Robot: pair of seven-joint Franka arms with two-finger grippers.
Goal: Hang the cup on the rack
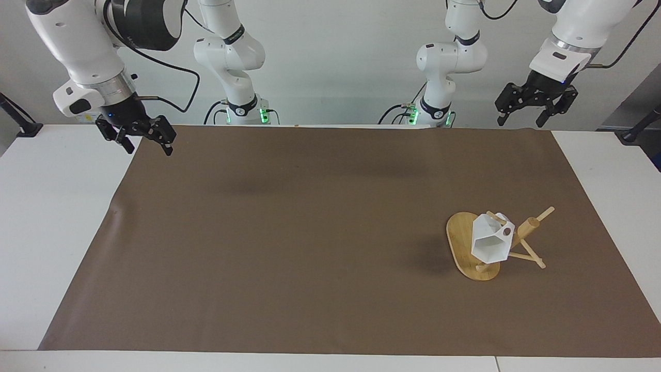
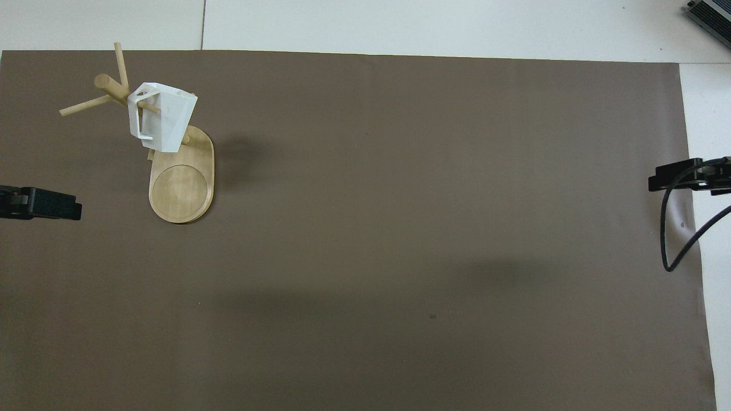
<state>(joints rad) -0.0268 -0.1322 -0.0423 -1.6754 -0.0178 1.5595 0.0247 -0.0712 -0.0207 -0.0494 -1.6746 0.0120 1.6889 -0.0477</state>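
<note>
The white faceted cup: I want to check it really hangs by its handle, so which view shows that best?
The overhead view: the white faceted cup shows its handle threaded on a peg of the bamboo mug rack. The facing view shows mainly its hexagonal mouth, with the handle partly hidden.

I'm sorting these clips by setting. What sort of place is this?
Most likely a robotics lab bench, not a kitchen: four arms stand at a white table under a plain brown mat, with cables trailing. The only props are a cup hanging on a rack. Left gripper and right gripper hang apart, open.
</note>
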